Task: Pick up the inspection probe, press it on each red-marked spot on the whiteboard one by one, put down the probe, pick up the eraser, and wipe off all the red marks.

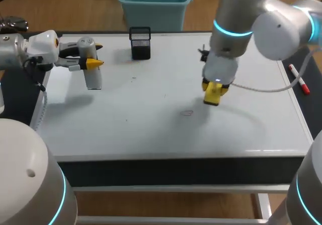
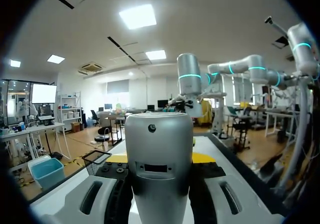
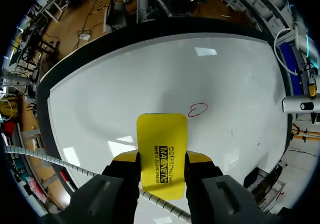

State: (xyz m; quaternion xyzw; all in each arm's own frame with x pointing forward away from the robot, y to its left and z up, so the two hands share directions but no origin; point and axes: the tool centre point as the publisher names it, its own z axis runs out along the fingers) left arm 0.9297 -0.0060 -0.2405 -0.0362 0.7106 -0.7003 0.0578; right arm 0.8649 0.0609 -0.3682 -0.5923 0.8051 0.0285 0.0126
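Note:
My left gripper (image 1: 97, 55) is shut on the silver-grey inspection probe (image 1: 92, 76) and holds it well above the whiteboard's (image 1: 141, 119) far left part. In the left wrist view the probe (image 2: 159, 149) stands as a thick cylinder between the fingers. Right of the board's middle, my right gripper (image 1: 213, 91) is shut on the yellow eraser (image 1: 212, 95), pointing down close to the board. One red oval mark (image 1: 187, 113) lies just left of and nearer than the eraser. In the right wrist view the eraser (image 3: 161, 154) sits between the fingers, with the red mark (image 3: 198, 109) a little ahead.
A black mesh holder (image 1: 140, 44) stands at the board's far edge. A red marker (image 1: 299, 79) lies on the dark strip along the right side. My left arm with the probe (image 3: 300, 104) shows at the board's right edge in the right wrist view.

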